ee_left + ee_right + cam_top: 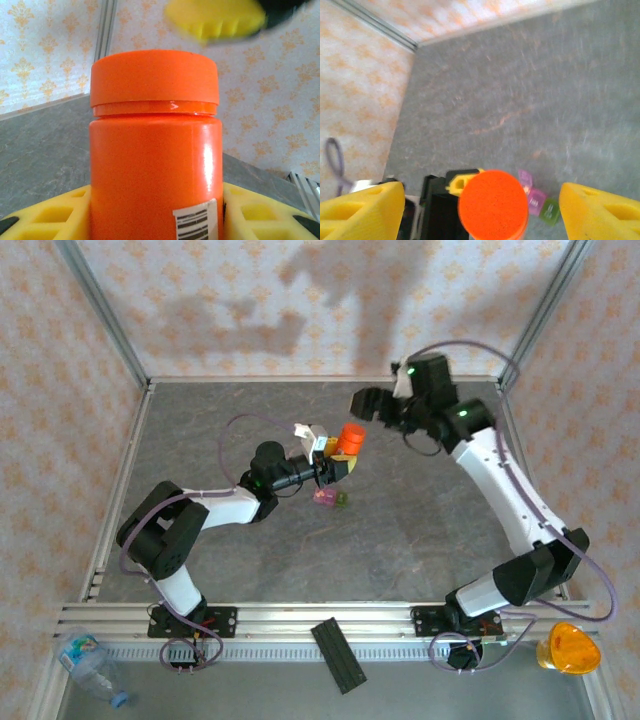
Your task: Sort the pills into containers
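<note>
An orange bottle (350,440) with its cap (154,77) on stands upright between the yellow fingers (45,215) of my left gripper (155,215), which is shut on its body above the table. My right gripper (368,405) hovers just above and behind the cap (492,205), open, its fingers (365,212) wide on either side and not touching it. One of its fingers (215,19) shows in the left wrist view over the cap. The containers (330,498), small joined pink cubes (535,197) and a green one (551,210), lie on the table below the bottle. The pills are out of view.
The grey table (420,530) is walled by patterned panels with metal posts. On the front rail lie a black flat piece (338,655), a clear plastic bottle (90,662) at the left corner and an orange-yellow object (570,648) at the right.
</note>
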{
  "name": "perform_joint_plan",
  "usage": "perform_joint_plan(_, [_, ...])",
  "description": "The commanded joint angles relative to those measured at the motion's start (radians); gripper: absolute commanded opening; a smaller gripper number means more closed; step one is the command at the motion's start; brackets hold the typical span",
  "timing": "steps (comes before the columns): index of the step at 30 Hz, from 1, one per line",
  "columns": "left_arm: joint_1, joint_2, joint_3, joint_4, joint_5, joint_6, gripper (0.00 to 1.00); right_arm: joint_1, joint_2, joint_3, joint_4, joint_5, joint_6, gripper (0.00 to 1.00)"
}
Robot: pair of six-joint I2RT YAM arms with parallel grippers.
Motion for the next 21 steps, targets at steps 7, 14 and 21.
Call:
perform_joint_plan(7, [0.002, 0.005, 0.088, 0.137, 0.149, -0.094, 0.0, -0.021, 0.229, 0.367, -0.536, -0.302, -0.569, 0.81])
perform_joint_plan(14, [0.001, -0.001, 0.09, 0.13, 0.179, -0.109, 0.0, -0.022, 0.265, 0.344, -0.547, -0.347, -0.602, 0.78])
perform_joint_plan(21, [0.001, -0.002, 0.088, 0.135, 0.188, -0.114, 0.0, -0.023, 0.256, 0.285, -0.537, -0.367, -0.609, 0.68])
